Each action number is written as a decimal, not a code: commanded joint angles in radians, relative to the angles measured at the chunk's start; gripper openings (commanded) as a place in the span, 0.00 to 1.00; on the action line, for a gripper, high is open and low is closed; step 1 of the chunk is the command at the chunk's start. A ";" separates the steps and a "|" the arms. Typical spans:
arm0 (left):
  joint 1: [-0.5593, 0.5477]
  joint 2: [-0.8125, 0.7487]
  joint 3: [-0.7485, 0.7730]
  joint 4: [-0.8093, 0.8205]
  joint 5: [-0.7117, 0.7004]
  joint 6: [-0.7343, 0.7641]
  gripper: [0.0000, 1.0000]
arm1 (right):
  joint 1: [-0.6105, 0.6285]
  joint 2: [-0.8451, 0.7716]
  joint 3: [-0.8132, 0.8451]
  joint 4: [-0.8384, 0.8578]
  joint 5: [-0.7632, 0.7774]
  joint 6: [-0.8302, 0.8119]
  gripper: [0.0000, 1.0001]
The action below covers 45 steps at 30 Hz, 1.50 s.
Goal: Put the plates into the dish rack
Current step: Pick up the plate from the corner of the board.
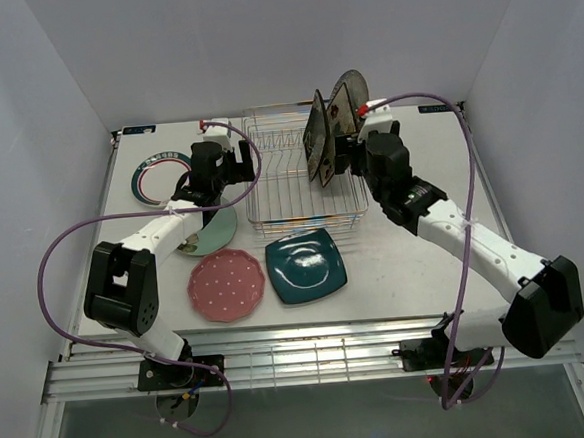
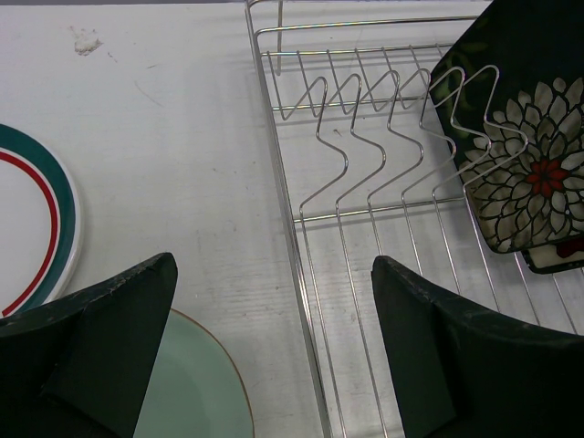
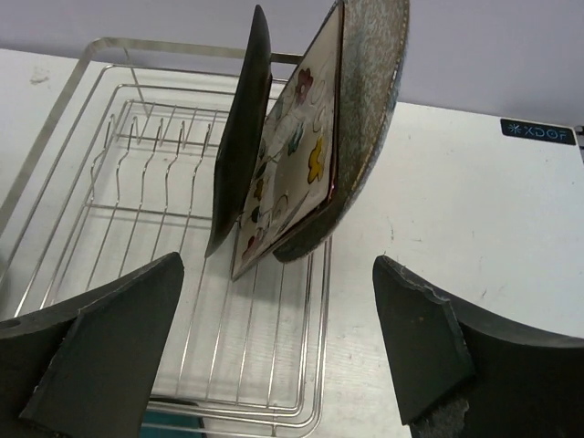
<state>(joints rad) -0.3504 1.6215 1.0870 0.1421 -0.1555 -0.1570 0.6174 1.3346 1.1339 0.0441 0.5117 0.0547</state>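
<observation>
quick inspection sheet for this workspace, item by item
surface: white table, bare between the things
job's things: dish rack holds black floral plate, cream floral plate and speckled grey plate on edge at its right end; white teal-rimmed plate, mint plate, pink dotted plate and teal square plate lie flat on the table
clutter: nothing seen
grippers: left gripper and right gripper, jaws open, empty
cables: purple cables loop off both arms
surroundings: pale walls on three sides

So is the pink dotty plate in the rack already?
No, the pink dotted plate lies flat on the table outside the dish rack, beside the teal square plate.
</observation>
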 commanded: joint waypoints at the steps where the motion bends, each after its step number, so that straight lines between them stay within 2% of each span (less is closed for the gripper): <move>1: 0.004 -0.037 0.022 0.004 0.010 0.002 0.98 | 0.002 -0.096 -0.075 0.062 -0.024 0.105 0.90; 9: 0.004 -0.038 0.021 0.004 0.010 0.004 0.98 | 0.002 -0.239 -0.238 0.024 -0.091 0.266 0.90; 26: 0.005 -0.035 0.022 0.004 0.013 0.002 0.98 | 0.002 -0.339 -0.486 -0.101 -0.130 0.580 0.90; 31: 0.004 -0.035 0.022 0.004 0.014 0.002 0.98 | 0.002 -0.411 -0.577 -0.076 -0.191 0.588 0.90; 35: 0.004 -0.034 0.022 0.004 0.016 0.001 0.98 | 0.001 -0.485 -0.660 0.006 -0.257 0.567 0.90; 45: 0.004 -0.034 0.022 0.004 0.017 0.002 0.98 | 0.001 -0.505 -0.726 0.036 -0.355 0.525 0.90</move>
<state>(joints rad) -0.3504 1.6215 1.0870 0.1421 -0.1482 -0.1574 0.6174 0.8520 0.4423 0.0162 0.1921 0.5915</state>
